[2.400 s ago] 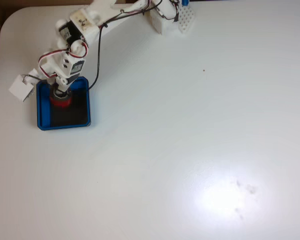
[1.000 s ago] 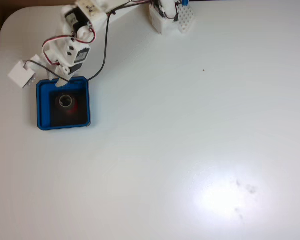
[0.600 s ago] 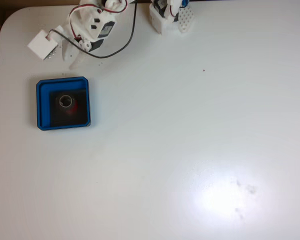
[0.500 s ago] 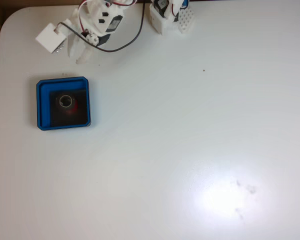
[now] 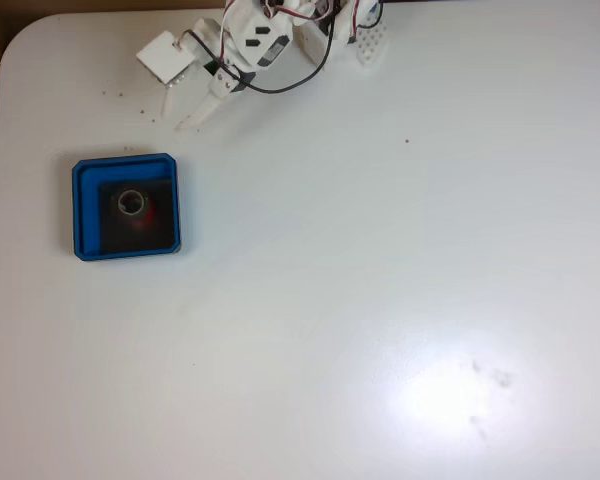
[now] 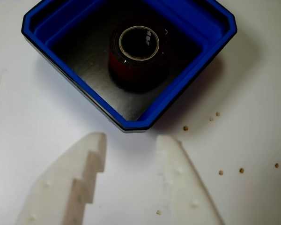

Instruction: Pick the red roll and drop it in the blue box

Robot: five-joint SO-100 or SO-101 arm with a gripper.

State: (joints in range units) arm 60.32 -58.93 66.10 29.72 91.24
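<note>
- I saw the red roll [image 5: 133, 205] lying inside the blue box [image 5: 87, 172] near the bench [image 5: 380, 280] left edge.
- My tool [image 6: 130, 138] hung open and empty, apart from the box.

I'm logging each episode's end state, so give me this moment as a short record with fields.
roll: small red-sided tape roll, standing flat on the tray's black floor, hollow centre up
tray: shallow bright-blue square tray, on the white table
gripper: white two-finger gripper, open, empty, off the tray near one corner
fingers: white plastic fingers, apart
debris: small brown crumbs on the table
</note>
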